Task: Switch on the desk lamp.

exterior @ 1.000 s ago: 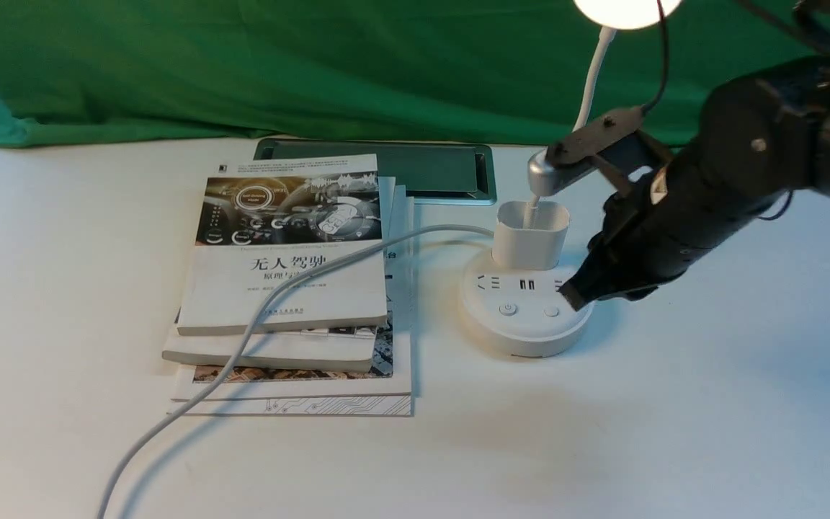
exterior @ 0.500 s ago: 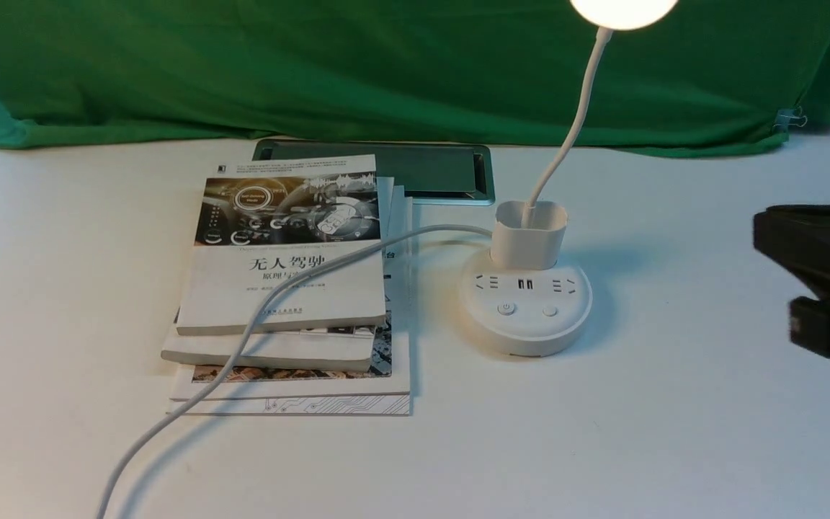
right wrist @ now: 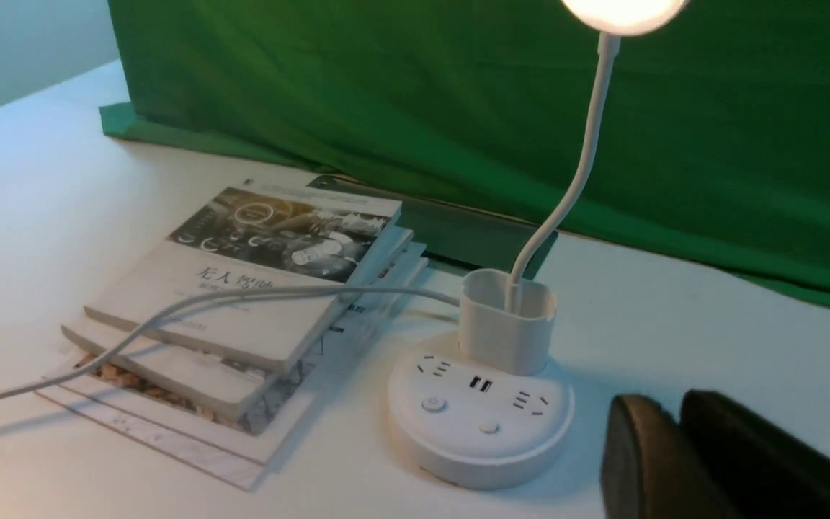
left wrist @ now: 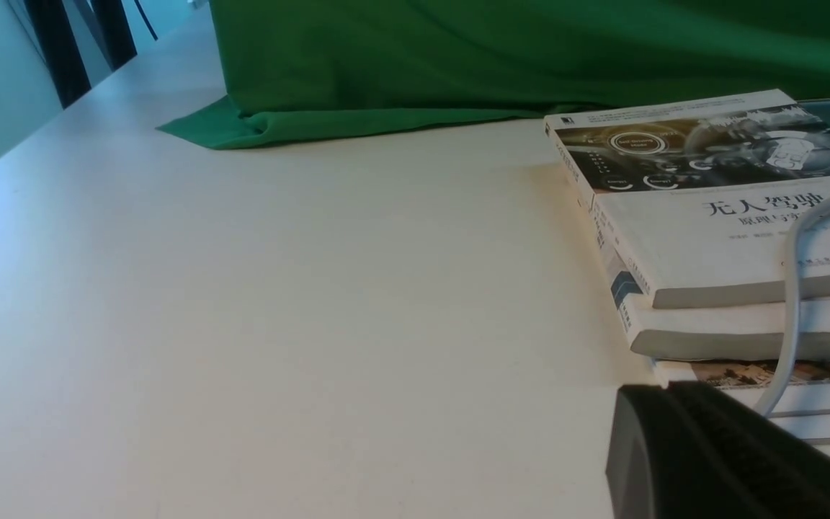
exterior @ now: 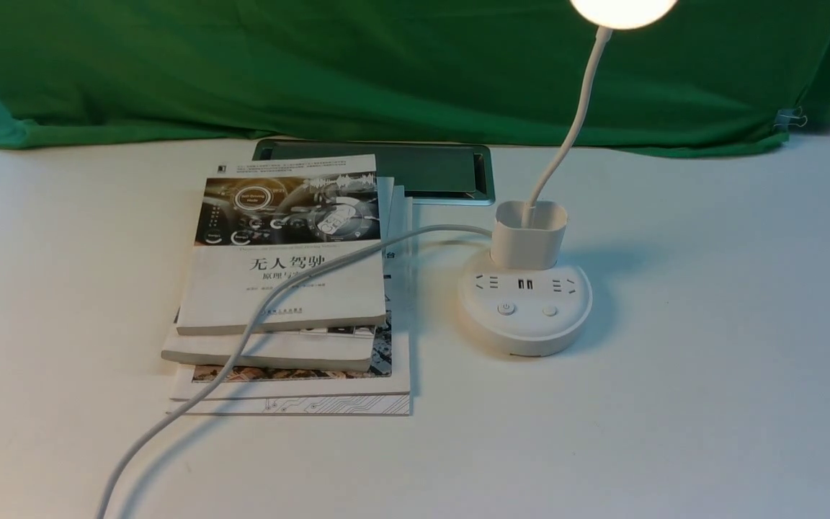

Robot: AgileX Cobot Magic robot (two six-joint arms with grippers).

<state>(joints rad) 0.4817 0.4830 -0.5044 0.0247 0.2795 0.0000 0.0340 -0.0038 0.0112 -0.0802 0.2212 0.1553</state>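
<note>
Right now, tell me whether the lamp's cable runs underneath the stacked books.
No, the cable from the desk lamp lies on top of the uppermost book, across its cover, in the front view.

Desk lamp (right wrist: 506,326) w/ lit head beside book stack (right wrist: 242,317); right gripper (right wrist: 671,427) nr its base, fingers slightly apart.

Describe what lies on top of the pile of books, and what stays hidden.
The desk lamp's grey cable lies across the top book. The books beneath show only edges; their covers are hidden.

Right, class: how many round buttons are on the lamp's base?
2, both on the desk lamp base: power-marked button left, plain button right. None looks hidden.
</note>
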